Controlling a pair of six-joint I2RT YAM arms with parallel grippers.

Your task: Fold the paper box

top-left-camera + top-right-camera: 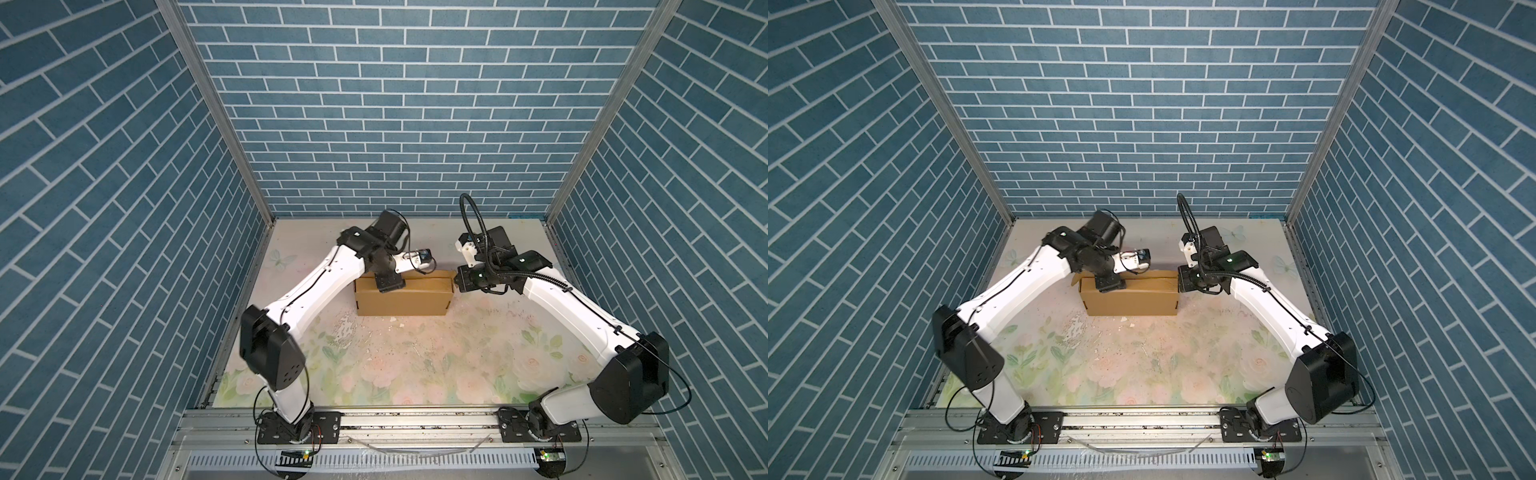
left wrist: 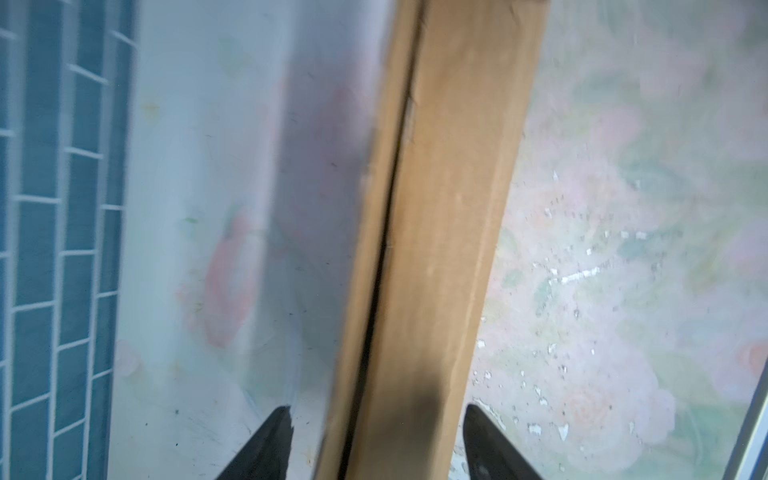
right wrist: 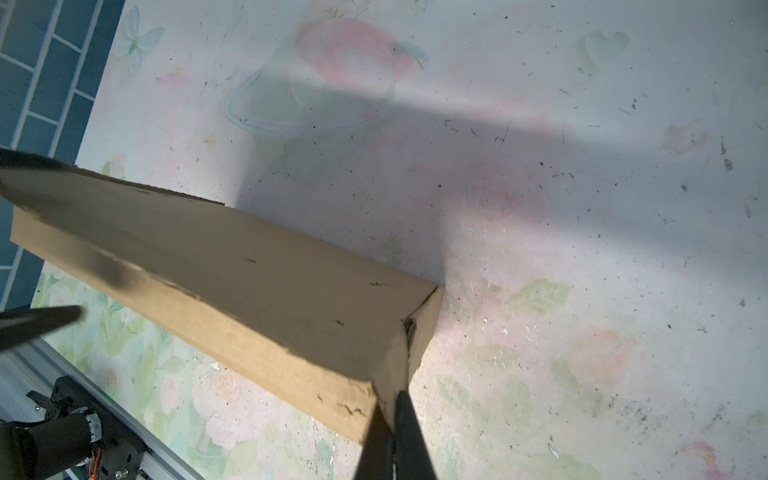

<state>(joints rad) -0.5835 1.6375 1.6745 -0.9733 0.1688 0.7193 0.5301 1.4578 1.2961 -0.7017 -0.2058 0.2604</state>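
Box point(image 1: 401, 297) looks nearly folded, leaving you only its gaping seam point(image 2: 384, 249): left gripper point(image 2: 376, 411) straddles its top, jaws wide; right gripper point(image 3: 391, 409), closed tight, presses its end.

Both top views are bright, evenly lit and sharp. Light falls from above, so the counter point(image 1: 415, 365) looks pale and washed, with only soft, short shadows. The wide lens bends the brick walls point(image 1: 104, 166) outward toward the corners.

The left wrist view is soft all over. The paper box point(image 2: 449, 208) is smeared, a grey shadow lies on the counter along one side of it, and a dark smudge of shadow crosses it close to the lens.

The right wrist view is clearer. A broad diagonal shadow band crosses the counter; the box's near corner is crisp and its far end is blurred.
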